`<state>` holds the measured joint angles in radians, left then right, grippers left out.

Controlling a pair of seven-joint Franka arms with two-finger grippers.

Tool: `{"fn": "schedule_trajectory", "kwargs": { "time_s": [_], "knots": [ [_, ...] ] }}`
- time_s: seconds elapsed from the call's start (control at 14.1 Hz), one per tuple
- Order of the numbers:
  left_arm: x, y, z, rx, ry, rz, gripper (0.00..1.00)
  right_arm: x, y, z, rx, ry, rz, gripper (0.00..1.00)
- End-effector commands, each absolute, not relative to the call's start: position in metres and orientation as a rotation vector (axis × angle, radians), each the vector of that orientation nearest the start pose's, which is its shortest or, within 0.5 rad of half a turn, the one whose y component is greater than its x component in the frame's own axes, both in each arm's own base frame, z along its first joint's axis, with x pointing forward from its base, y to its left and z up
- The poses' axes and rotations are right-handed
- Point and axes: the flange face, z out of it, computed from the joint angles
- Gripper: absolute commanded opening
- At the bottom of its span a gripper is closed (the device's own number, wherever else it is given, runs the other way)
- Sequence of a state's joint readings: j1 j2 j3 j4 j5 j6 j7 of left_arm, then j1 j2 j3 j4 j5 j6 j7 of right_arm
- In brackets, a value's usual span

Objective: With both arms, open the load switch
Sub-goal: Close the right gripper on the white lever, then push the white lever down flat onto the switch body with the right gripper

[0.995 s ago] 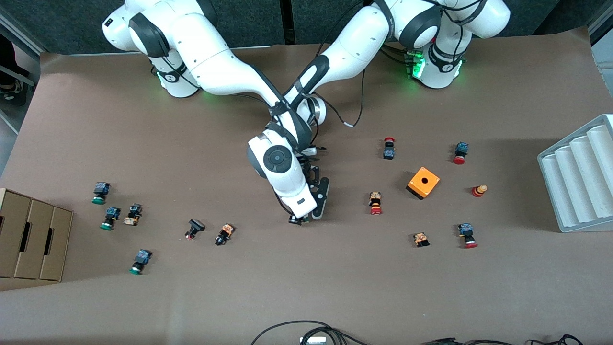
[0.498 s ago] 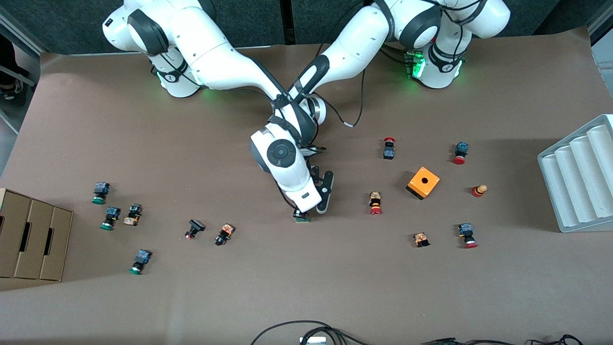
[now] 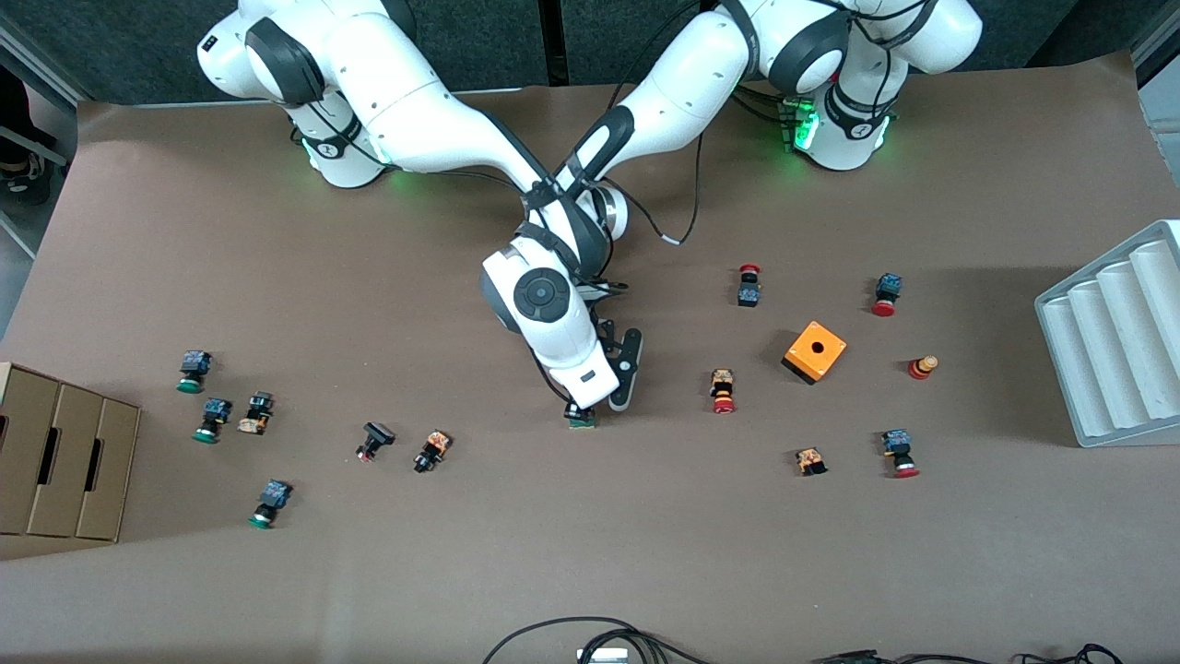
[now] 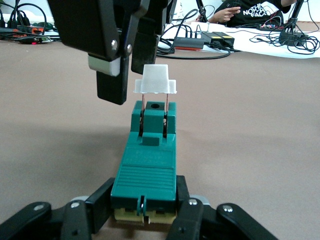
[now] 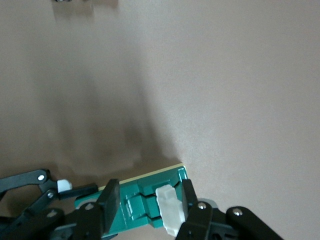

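The load switch (image 3: pixel 581 418) lies mid-table, a slim green block (image 4: pixel 147 170). Its white sliding piece (image 4: pixel 156 80) stands raised on two thin pins. My left gripper (image 4: pixel 145 212) is shut on the block's end, one finger against each side. My right gripper (image 5: pixel 150 192) comes down from above with its fingers astride the switch (image 5: pixel 145 200). The white piece (image 5: pixel 167 212) rests against one of those fingers, and a gap shows before the other. In the front view the right arm's hand covers both grippers; one black finger (image 3: pixel 627 369) of the right gripper shows.
Small push-buttons (image 3: pixel 723 390) lie scattered toward both ends of the table. An orange cube (image 3: pixel 815 351) and a white ridged tray (image 3: pixel 1111 341) sit toward the left arm's end. A cardboard box (image 3: pixel 64 461) sits at the right arm's end. Cables (image 3: pixel 590 636) lie along the near edge.
The right gripper shifted slightly toward the left arm's end and away from the front camera, then held still over the last half second.
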<state>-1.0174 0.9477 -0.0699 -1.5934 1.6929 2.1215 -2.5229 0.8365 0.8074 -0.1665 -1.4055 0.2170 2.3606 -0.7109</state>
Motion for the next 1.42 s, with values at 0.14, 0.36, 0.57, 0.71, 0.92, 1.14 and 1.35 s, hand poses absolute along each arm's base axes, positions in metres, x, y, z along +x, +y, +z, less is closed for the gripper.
{"fn": "schedule_trajectory", "kwargs": {
  "time_s": [0.14,0.36,0.57,0.71,0.92,1.14,1.35],
  "knots": [
    [0.356,-0.568,0.060,-2.664,-0.172,-1.663,0.28,0.562,0.481,0.242,-2.456,-1.825,-0.175,0.58],
    [0.356,-0.568,0.060,-2.664,-0.172,-1.663,0.28,0.561,0.481,0.241,-2.456,-1.829,-0.170,0.58],
    [0.356,-0.568,0.060,-2.664,-0.172,-1.663,0.28,0.559,0.483,0.243,-2.452,-1.833,-0.162,0.56],
    [0.357,-0.567,0.060,-2.663,-0.174,-1.663,0.28,0.559,0.483,0.248,-2.451,-1.830,-0.167,0.55],
    [0.357,-0.567,0.060,-2.663,-0.174,-1.663,0.28,0.556,0.479,0.248,-2.454,-1.824,-0.153,0.54],
    [0.357,-0.567,0.060,-2.663,-0.174,-1.663,0.28,0.555,0.478,0.250,-2.453,-1.823,-0.138,0.53],
    [0.357,-0.567,0.061,-2.663,-0.175,-1.665,0.28,0.552,0.479,0.251,-2.449,-1.827,-0.117,0.52]
  ]
}}
